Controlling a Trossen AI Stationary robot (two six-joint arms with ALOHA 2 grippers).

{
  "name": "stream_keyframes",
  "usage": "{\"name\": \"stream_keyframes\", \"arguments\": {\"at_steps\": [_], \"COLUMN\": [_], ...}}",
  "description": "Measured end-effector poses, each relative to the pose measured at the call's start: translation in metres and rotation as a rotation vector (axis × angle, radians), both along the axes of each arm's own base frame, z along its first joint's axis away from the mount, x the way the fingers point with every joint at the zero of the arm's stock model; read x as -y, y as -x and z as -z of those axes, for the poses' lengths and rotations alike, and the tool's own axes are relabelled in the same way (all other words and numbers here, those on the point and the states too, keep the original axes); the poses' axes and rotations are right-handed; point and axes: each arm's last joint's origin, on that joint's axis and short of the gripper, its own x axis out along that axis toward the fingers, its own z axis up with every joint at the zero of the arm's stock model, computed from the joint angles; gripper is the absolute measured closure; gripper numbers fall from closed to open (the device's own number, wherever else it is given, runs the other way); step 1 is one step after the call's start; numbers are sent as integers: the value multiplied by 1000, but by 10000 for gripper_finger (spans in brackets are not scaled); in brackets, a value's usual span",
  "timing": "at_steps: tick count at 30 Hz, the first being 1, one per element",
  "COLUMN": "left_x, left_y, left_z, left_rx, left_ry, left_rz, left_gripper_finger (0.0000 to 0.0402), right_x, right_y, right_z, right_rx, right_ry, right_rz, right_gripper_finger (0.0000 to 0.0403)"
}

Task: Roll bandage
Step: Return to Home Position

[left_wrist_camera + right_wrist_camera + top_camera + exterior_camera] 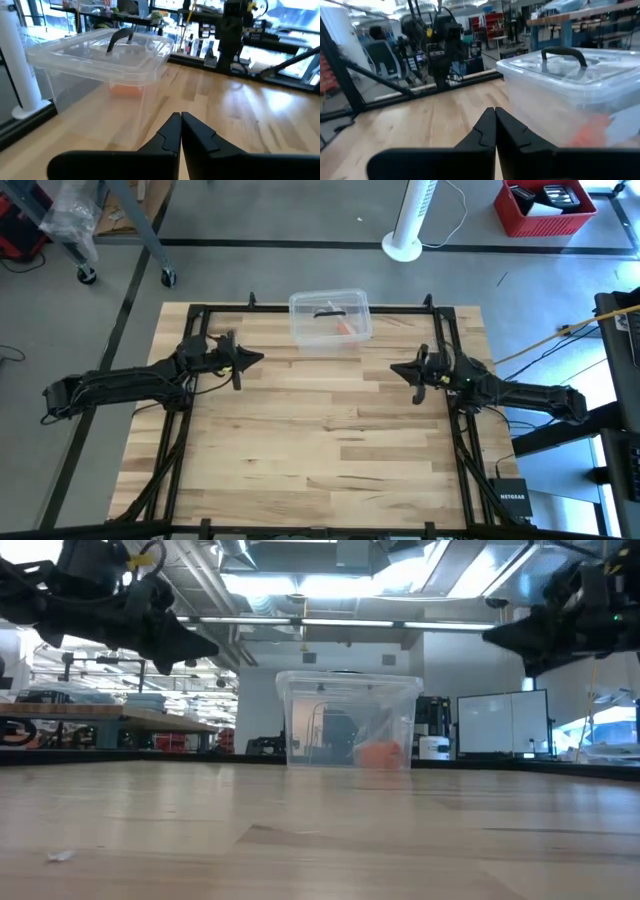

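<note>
Both of my arms hang above the wooden table, tips turned inward toward each other and well apart. My left gripper has its fingers pressed together on nothing, and my right gripper is likewise pinched closed and empty. Neither touches the board.

Between them, toward the far edge, stands the clear plastic box. Its lid is seated and the black handle lies on top. The bandage rests inside on the box floor, toward my right side, showing as a small orange lump through the wall. I cannot tell from here how tightly it is wound or whether anything wraps it.

By my reckoning the job is all but finished, with only the arms' retreat to rest remaining.

Should the bandage need fetching, I judge it light, soft and easily squashed. A hard pinch would flatten the roll, and a loose end could unwind. I would take it across the middle of its round body with a gentle squeeze, never by a trailing edge. The lid has to come off first, by its handle. The box itself looks light and slick enough to skid on the wood, so one gripper ought to steady it.
</note>
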Motion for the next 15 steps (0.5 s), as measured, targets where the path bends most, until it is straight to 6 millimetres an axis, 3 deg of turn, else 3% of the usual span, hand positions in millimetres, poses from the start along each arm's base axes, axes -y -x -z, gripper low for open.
{"name": "stream_keyframes", "arguments": {"at_steps": [9, 15], "left_x": [10, 16], "left_y": [17, 29], "left_z": [5, 15], "left_rx": [102, 150], "left_ry": [-7, -13], "left_rz": [7, 5], "left_gripper_finger": [398, 398], "right_x": [-2, -3], "right_y": [16, 16], "right_z": [1, 2], "right_rx": [32, 23], "right_ry": [2, -1], "right_rz": [35, 4], "right_gripper_finger": [400, 392]}}
